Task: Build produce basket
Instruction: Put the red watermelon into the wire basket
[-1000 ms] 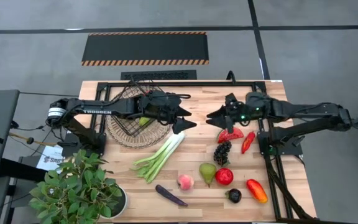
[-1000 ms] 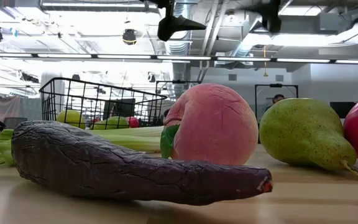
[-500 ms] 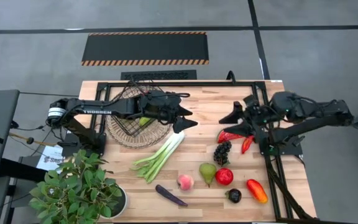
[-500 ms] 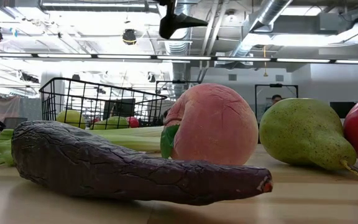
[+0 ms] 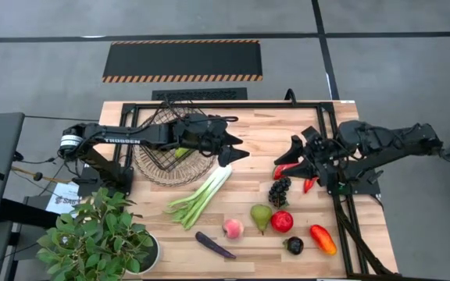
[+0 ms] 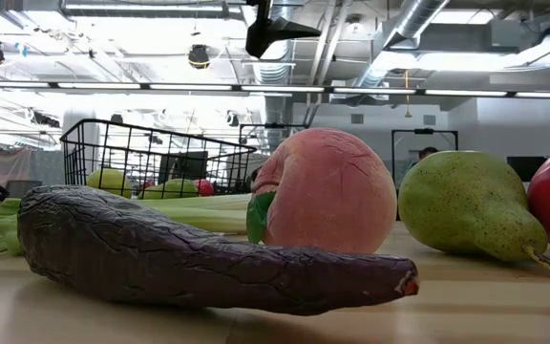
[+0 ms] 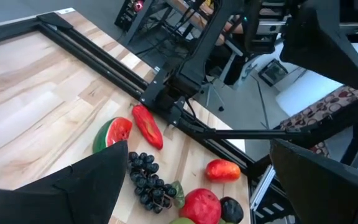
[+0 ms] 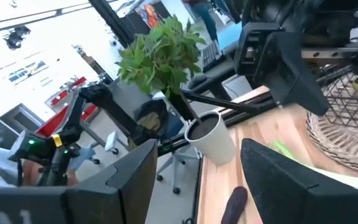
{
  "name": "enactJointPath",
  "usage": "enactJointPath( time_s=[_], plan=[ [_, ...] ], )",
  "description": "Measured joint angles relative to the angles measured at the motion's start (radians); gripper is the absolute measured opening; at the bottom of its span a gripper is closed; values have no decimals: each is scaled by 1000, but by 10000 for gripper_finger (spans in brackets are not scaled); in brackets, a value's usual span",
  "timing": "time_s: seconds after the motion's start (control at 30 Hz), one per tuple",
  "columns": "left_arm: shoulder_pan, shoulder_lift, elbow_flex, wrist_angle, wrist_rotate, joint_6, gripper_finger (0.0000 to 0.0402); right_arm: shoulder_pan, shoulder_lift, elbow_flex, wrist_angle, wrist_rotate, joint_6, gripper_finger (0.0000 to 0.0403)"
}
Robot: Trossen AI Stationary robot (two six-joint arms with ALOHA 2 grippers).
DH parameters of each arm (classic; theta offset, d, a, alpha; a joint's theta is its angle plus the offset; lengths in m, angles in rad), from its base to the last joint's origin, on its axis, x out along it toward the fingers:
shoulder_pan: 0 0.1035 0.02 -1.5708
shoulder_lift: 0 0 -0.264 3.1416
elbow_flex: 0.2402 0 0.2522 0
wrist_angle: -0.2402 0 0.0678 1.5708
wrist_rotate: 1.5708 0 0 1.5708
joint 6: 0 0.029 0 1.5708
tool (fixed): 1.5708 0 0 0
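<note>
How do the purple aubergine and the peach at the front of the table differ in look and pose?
The aubergine is long, dark purple and wrinkled, lying flat on its side; the peach is round, pink-orange and smooth. In the low view the peach rises much taller than the aubergine, which stretches much wider. The aubergine sits closer to the table's front edge. Both rest loose on the wooden table, outside the basket, with neither gripper near them.

right tool [image 5: 297, 153] | moved right, raised over watermelon slice [image 5: 286, 168]
</note>
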Motion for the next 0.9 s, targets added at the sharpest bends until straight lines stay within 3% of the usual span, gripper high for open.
enactJointPath(
  time_s=[0.2, 0.3, 0.4, 0.57, 0.73, 0.9],
  plan=[
    [-1, 0, 0, 0, -6, -17, 377, -39, -16, 26, 0, -77, -99, 255],
    [-2, 0, 0, 5, -2, -38, 377, -67, -52, 96, -135, -96, -108, 255],
    [-4, 0, 0, 23, 18, -46, 377, -85, -86, 175, -379, -90, -143, 255],
    [-20, 0, 0, 22, 27, -52, 377, -89, -118, 236, -744, 55, -137, 255],
    [-49, 0, 0, -18, 27, -67, 377, -80, -129, 197, -1037, 183, -11, 255],
    [-66, 0, 0, -109, 20, -101, 377, -54, -122, 60, -1098, 245, 84, 255]
  ],
)
